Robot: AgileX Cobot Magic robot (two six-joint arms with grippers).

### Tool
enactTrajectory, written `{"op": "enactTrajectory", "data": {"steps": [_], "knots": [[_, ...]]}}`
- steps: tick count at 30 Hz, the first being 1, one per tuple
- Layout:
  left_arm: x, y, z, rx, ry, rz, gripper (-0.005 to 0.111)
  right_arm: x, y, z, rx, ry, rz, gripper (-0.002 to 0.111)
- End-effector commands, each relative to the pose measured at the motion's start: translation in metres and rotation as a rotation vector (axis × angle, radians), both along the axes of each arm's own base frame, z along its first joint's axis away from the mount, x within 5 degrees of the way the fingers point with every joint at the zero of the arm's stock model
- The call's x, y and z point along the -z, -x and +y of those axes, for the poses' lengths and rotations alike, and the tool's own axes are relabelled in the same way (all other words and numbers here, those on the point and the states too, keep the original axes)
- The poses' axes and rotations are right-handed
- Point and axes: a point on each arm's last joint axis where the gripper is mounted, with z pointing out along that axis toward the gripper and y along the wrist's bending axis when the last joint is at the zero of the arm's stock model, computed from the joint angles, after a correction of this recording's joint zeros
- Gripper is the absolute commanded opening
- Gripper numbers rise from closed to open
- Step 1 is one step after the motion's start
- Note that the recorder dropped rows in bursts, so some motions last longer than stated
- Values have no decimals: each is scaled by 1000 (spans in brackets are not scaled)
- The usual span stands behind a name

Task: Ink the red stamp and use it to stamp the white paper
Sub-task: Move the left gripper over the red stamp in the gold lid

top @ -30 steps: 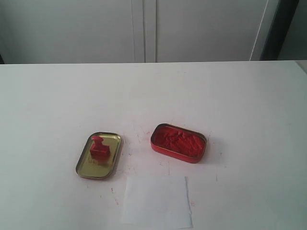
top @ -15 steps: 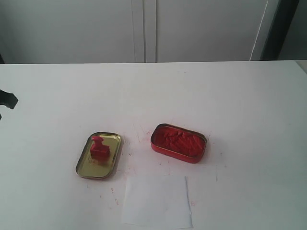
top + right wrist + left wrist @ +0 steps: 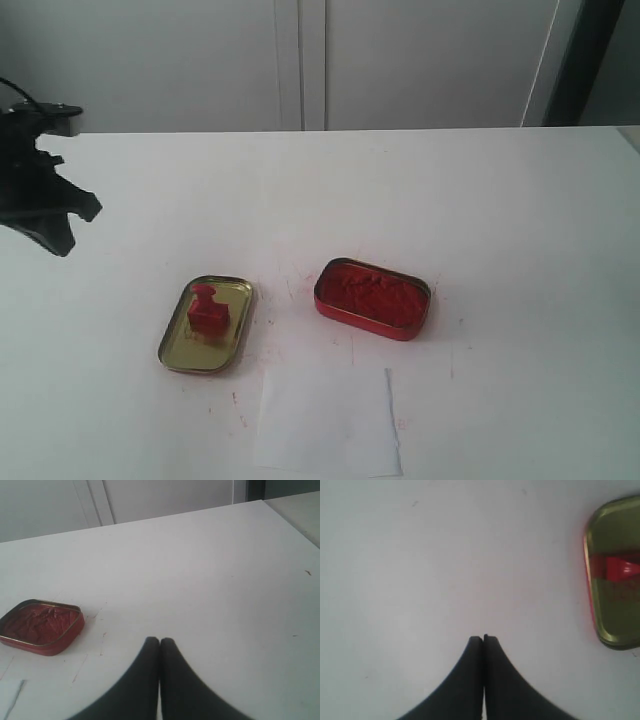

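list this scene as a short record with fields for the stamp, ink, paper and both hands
stamp: small red plastic stamp, upright on the rounded gold metal lid
ink: rounded red tin of red paste, open, right of the lid in the exterior view
paper: white rectangular sheet, flat, in front of lid and tin, touching neither
left: left hand shut, empty, above the white table, apart from the lid
right: right hand shut, empty, apart from the tin

Left hand and right hand are matte black, with smooth fingers tapering to narrow tips
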Motion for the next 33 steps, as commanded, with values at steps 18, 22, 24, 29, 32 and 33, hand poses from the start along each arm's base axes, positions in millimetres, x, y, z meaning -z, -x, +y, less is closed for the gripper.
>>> {"op": "enactTrajectory", "data": {"steps": [18,22,24,29,32,33], "knots": [[-7,-6,-115,770,84,-58,0,1,0,0,3,-1,-7,0],[-6,-3,-114,966,72,-70,0,1,0,0,3,-1,-7,0],[-6,-3,-114,1017,66,-77,0,1,0,0,3,-1,-7,0],[-4,-2,-114,1094,36,-86,0,1,0,0,3,-1,-7,0],[0,1,-122,1220,-2,-82,0,1,0,0,3,-1,-7,0],[1,2,-124,1248,-11,-82,0,1,0,0,3,-1,-7,0]]}}
